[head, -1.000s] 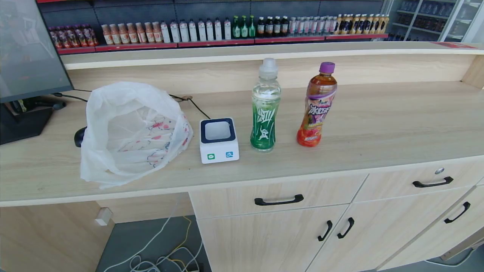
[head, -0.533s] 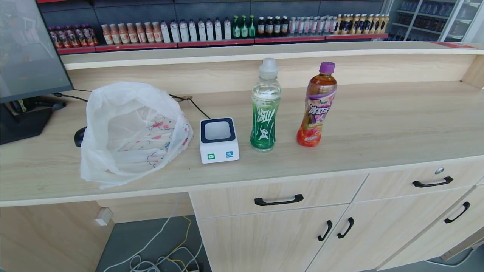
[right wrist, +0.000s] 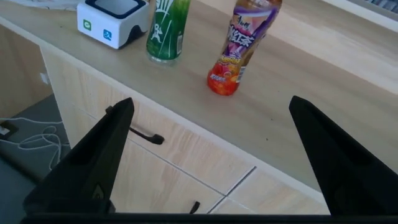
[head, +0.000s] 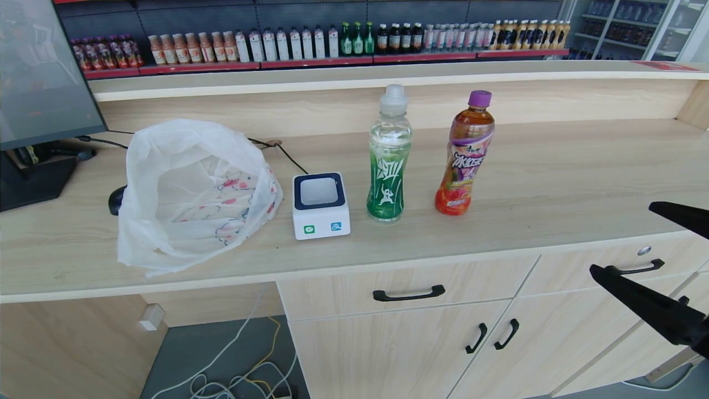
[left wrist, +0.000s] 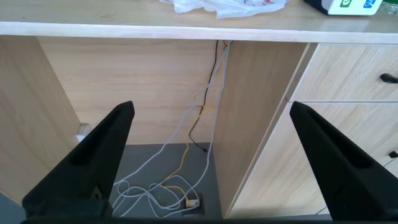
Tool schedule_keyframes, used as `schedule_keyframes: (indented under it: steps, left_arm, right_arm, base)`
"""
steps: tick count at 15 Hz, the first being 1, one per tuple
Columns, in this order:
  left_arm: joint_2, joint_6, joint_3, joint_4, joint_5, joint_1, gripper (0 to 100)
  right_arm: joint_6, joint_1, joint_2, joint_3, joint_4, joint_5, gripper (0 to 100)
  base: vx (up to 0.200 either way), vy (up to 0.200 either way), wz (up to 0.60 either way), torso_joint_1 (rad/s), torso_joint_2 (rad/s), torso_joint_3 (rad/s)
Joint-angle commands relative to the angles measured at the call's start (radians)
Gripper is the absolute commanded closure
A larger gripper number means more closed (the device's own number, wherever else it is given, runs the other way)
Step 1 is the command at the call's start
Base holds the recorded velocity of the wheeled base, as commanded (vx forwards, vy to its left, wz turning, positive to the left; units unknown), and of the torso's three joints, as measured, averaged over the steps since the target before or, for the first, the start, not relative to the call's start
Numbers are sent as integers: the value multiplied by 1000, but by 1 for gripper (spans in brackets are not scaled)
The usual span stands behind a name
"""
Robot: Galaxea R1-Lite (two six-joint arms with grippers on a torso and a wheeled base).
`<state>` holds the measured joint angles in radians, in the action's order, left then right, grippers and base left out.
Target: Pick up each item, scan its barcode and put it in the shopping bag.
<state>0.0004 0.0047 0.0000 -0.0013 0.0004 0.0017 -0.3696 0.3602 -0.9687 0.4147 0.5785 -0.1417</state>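
From the head view, catching one shopping bag [head: 188, 194], mouth open, near the desk's [head: 554, 177] left end, one white scanner [head: 320, 205] just beside it. Counting two bottles around the middle: a green bottle [head: 389, 160] next to the scanner, then a purple-capped tea bottle [head: 465, 158], both upright, apart. Picking out the right end effector [head: 621, 238] off the front edge toward the right end, spread wide, gripping nothing. Down in the left wrist view, finding cables [left wrist: 174, 193] on the floor under the desk, plus the left end effector [left wrist: 211, 107] gaping, empty, low before the front edge.
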Motion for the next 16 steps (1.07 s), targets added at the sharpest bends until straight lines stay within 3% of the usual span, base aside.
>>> schedule_keyframes:
  steps: [1, 6, 10, 13, 16]
  left_arm:
    - [0, 0, 0, 0, 0, 0, 0]
    - [0, 0, 0, 0, 0, 0, 0]
    - [0, 0, 0, 0, 1, 0, 0]
    - [0, 0, 0, 0, 0, 0, 0]
    - [0, 0, 0, 0, 1, 0, 0]
  right_arm:
    - [1, 103, -162, 73, 29, 65, 0]
    - [24, 310, -378, 159, 213, 235, 0]
    - [124, 410, -538, 274, 362, 505, 0]
    - [184, 444, -653, 368, 477, 669, 0]
    - [190, 444, -722, 444, 527, 709, 0]
  base:
    - [0, 0, 0, 0, 0, 0]
    - [0, 0, 0, 0, 0, 0]
    - [0, 0, 0, 0, 0, 0]
    - [0, 0, 0, 0, 0, 0]
    - [0, 0, 0, 0, 0, 0]
